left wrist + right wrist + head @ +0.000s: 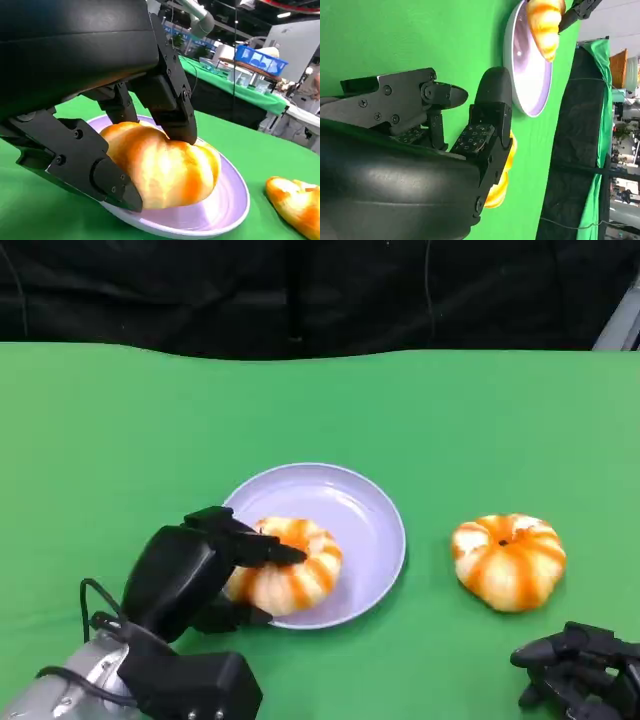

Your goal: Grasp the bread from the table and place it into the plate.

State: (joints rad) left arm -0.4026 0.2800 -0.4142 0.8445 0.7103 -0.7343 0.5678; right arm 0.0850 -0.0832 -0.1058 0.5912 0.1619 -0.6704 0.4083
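Surface: green cloth table point(120, 420), dark curtain behind.
Left hand point(190, 575): fingers clamped around the striped bread roll point(290, 565), which is still held tilted over the near-left part of the lavender plate point(375, 515).
Right hand point(580, 665): holding nothing, fingers loosely apart, near a second roll point(508, 560) on the cloth.
Risk: roll's close to the rim, so a sticky release could probably drag it off.

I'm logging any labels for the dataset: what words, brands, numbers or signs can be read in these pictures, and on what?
None can be read: the plate, both breads, the left hand and the right hand carry no lettering.
Left wrist view: the background hall is too blurred to tell.
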